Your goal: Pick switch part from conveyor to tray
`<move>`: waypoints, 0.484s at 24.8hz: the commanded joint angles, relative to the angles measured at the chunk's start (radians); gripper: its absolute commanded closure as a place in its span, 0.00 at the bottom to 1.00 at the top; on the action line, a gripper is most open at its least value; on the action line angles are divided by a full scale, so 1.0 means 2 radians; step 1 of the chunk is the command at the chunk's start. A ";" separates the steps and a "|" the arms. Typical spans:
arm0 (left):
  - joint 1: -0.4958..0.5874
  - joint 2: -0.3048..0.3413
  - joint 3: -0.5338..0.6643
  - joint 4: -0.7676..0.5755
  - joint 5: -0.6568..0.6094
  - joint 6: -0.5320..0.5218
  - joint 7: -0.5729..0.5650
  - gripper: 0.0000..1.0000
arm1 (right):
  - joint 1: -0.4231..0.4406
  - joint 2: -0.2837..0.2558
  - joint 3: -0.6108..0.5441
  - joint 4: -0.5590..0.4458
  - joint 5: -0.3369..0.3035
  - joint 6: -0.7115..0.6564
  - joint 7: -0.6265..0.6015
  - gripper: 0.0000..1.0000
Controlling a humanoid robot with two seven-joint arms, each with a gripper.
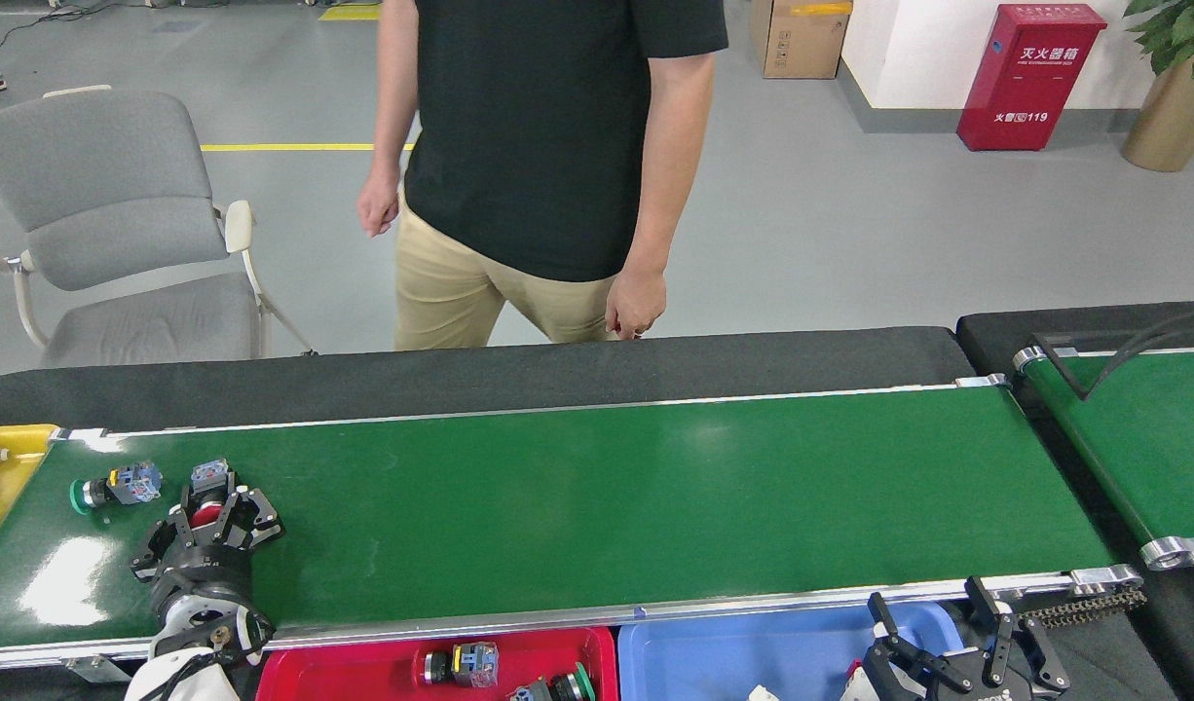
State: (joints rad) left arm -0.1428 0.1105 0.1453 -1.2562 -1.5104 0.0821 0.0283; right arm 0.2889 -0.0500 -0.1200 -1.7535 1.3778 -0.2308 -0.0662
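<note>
yellow tray [13, 458]: off the belt's left end, odd parts in it, partly cut off by the frame.
green switch [110, 487]: lying on its side on the belt [597, 487], near its left end, nobody on it.
red switch [207, 497]: on the belt just right of the green one, red cap sitting between the left arm's fingers.
left gripper [212, 511]: down over the red switch w/ fingers either side; looks closed on it.
step: I'd say the grab on the red switch, fingers closed.
next move: prob. lift clear of the belt, then carry to the red tray.
red tray [363, 662]: below the belt's near rail, 2 switches in it already.
person [539, 146]: standing beyond the belt's far side, hands down, not reaching in.
blue tray [743, 652]: right of the red one, near rail side.
right gripper [948, 652]: idle over the blue tray, fingers apart, holding nothing.
</note>
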 commanded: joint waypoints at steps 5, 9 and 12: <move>0.177 -0.001 -0.017 -0.239 0.050 -0.316 0.007 0.67 | -0.009 -0.006 -0.017 -0.008 -0.003 0.003 -0.004 0.02; 0.229 -0.046 -0.013 -0.260 0.056 -0.379 0.005 0.00 | -0.009 -0.004 -0.029 -0.007 -0.004 0.004 -0.004 0.02; 0.236 -0.048 -0.004 -0.260 0.056 -0.382 0.006 0.00 | -0.009 -0.003 -0.029 -0.008 -0.004 0.004 -0.004 0.02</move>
State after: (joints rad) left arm 0.3287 0.0105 0.1244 -1.7622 -1.4024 -0.6605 0.0370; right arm 0.2784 -0.0501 -0.1723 -1.7538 1.3732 -0.2243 -0.0679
